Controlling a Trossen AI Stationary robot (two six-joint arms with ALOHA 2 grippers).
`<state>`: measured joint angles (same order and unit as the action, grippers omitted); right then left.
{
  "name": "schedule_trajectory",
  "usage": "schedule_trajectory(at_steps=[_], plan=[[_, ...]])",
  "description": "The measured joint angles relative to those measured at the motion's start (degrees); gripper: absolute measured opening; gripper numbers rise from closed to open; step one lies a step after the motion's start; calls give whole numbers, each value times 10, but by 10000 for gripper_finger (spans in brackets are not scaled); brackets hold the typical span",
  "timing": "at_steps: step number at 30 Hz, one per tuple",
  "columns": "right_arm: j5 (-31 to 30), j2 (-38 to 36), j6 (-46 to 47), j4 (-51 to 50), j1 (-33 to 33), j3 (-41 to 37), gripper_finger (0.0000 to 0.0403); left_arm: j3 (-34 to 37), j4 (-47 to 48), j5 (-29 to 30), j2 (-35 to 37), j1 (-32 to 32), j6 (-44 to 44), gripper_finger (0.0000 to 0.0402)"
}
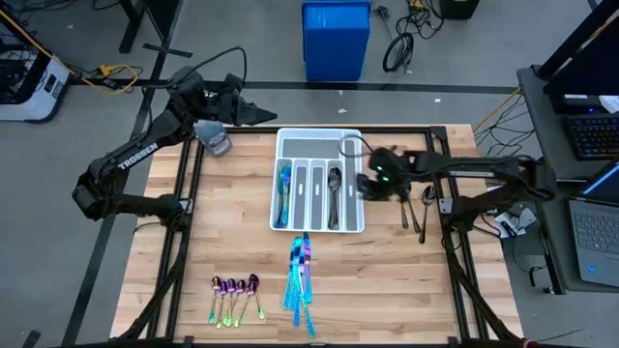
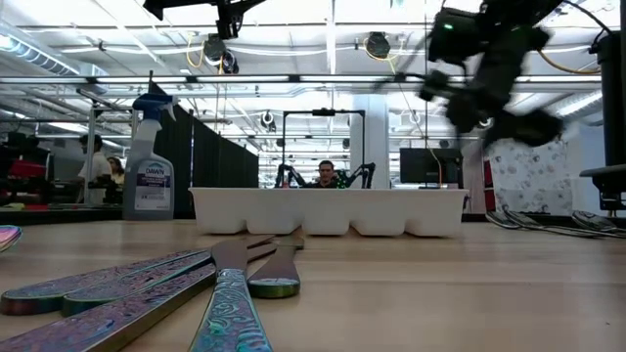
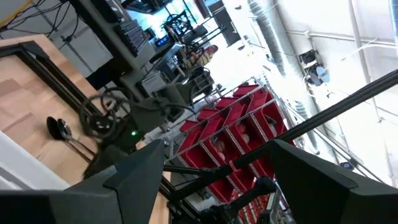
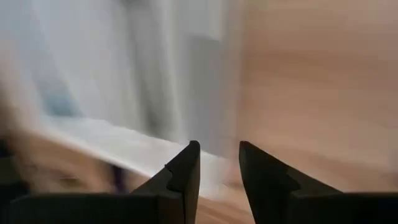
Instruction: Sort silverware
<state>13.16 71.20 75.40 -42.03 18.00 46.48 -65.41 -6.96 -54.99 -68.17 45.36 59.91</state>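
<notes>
Tray [image 1: 318, 140], white and compartmented, sits mid-counter [image 1: 406, 280]: blue-teal forks [image 1: 284, 191] in its leftmost slot, a dark spoon [image 1: 334, 188] further right. Six rainbow-purple spoons [image 1: 235, 290] and a bundle of blue knives [image 1: 302, 275] lie near the counter's front; three dark spoons [image 1: 418, 208] at its right. "TROSSEN" marks the left arm [image 1: 138, 155]; a "DAWN" spray bottle [image 2: 153, 161] stands behind. Right gripper [image 4: 219, 163] hovers beside the tray, jaws parted, empty; left gripper [image 3: 211, 168] raised, jaws wide.

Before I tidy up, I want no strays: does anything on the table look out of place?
Nothing is spilled or damaged. The spray bottle stands on the table's far left corner, not cutlery. Three dark spoons lie loose right of the tray, near the right gripper.
</notes>
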Motion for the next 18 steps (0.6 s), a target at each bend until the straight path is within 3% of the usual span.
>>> schedule_trajectory(at_steps=[3, 6, 18], plan=[[-39, -35, -22, -156, 1, 0, 94, 0, 2, -2, 0, 0, 9, 278], [-89, -56, -33, -235, 0, -1, 94, 0, 3, -3, 0, 0, 9, 278], [-89, -63, 3, -217, -38, -67, 100, 0, 2, 27, 0, 0, 10, 278]])
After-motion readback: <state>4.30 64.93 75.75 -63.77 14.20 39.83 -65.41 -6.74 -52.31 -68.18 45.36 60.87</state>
